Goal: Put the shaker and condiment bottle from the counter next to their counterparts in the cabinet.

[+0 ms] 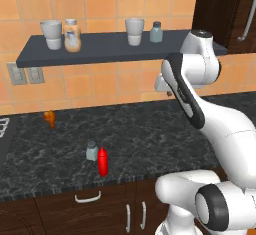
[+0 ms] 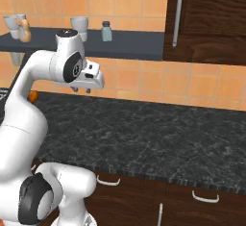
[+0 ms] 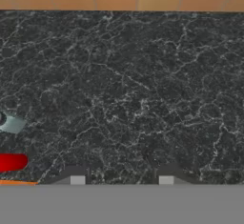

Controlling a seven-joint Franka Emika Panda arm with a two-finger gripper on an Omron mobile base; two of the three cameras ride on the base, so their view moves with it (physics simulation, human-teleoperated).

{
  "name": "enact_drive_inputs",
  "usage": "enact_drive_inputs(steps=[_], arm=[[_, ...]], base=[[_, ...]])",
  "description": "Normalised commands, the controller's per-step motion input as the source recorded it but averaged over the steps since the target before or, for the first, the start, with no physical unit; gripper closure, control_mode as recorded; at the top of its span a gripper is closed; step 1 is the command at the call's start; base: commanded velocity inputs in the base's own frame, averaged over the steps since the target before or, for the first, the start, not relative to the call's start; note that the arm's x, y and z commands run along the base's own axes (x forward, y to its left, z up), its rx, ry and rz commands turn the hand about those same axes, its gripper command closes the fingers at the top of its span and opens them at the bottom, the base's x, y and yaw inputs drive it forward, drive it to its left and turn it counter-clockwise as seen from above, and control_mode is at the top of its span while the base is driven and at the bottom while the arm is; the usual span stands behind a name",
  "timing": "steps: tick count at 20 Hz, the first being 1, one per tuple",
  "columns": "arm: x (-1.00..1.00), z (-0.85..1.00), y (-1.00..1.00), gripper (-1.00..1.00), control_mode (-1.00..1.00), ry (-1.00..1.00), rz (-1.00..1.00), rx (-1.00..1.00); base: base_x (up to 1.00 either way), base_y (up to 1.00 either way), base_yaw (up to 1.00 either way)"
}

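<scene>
The shaker [image 1: 91, 150] stands near the front edge of the counter [image 1: 150, 129], touching or almost touching the red condiment bottle [image 1: 102, 161] on its right. Both appear at the left edge of the hand view: the shaker [image 3: 9, 122] above the condiment bottle [image 3: 12, 161]. My gripper [image 1: 169, 93] [image 2: 81, 89] [image 3: 121, 179] hangs high over the counter, right of them and below the cabinet [image 1: 110, 49]. Its fingers stand apart with nothing between them. On the cabinet are the counterparts: a shaker [image 1: 156, 31] [image 2: 106, 31] and an orange-tinted jar [image 1: 72, 35] [image 2: 24, 29].
Two white cups [image 1: 51, 33] [image 1: 134, 30] stand on the shelf beside the counterparts. A small orange object [image 1: 49, 118] sits at the back left of the counter. A dark brown cupboard [image 2: 206, 18] closes the shelf's right end. Wall outlets [image 1: 17, 74] are below the shelf.
</scene>
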Motion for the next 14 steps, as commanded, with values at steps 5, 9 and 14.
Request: enact_drive_inputs(steps=[5,9,14], arm=[[-0.36,-0.12,0.27,-1.0,-1.0,-0.13,0.04,-0.05],[-0.47,-0.24,0.43,-1.0,-1.0,-0.27,0.03,-0.01],[-0.62,-0.42,0.72,-1.0,-1.0,-0.32,-0.09,-0.05]], base=[[0.0,0.0,0.0],[0.0,0.0,0.0],[0.0,0.0,0.0]])
